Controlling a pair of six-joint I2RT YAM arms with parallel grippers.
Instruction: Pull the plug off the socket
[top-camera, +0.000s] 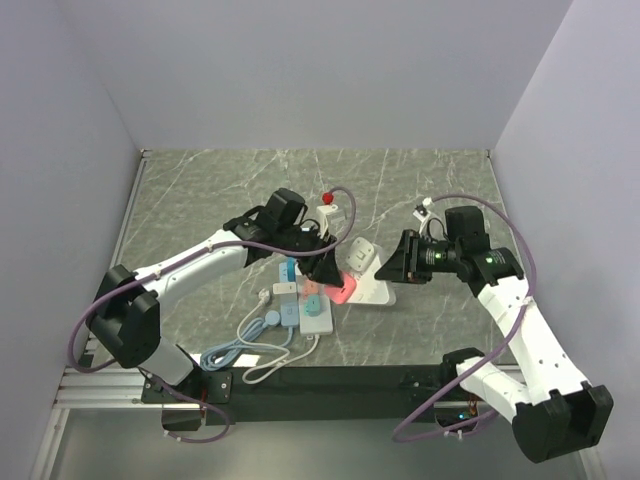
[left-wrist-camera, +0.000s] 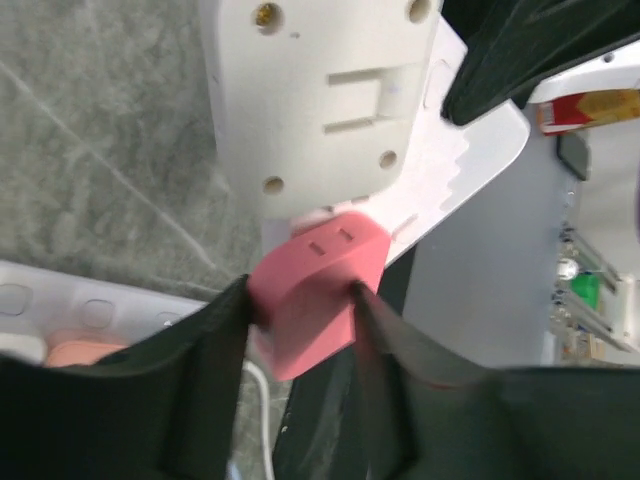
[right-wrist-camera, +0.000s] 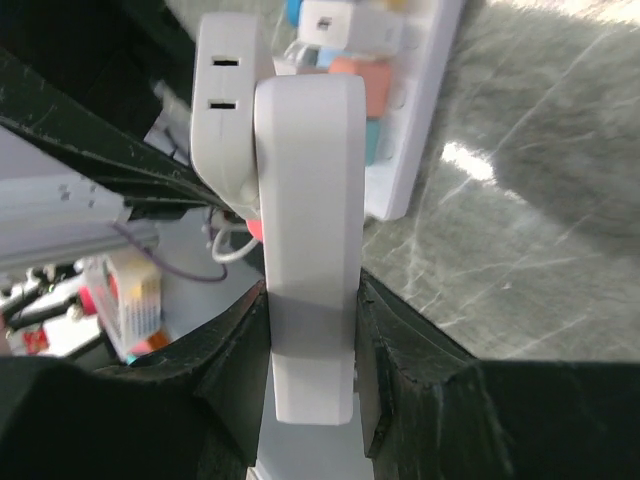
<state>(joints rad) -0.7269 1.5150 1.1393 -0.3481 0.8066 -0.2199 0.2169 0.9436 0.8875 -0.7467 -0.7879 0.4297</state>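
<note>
The socket (right-wrist-camera: 308, 250) is a white power strip lifted off the table, and my right gripper (right-wrist-camera: 308, 330) is shut on its near end. In the top view it hangs tilted at the centre (top-camera: 375, 290), right gripper (top-camera: 395, 266) to its right. A pink plug (left-wrist-camera: 315, 290) sticks out of its face, below the screw-holed face of the white adapter. My left gripper (left-wrist-camera: 300, 300) is closing on that pink plug (top-camera: 342, 291), one finger on each side. A white adapter (right-wrist-camera: 225, 90) also sits in the socket.
A second long white power strip (top-camera: 312, 318) lies on the marble table left of centre, with salmon, teal, blue and white plugs in it. Its cords (top-camera: 245, 350) loop toward the near edge. A small white box with a red knob (top-camera: 328, 203) sits on my left arm.
</note>
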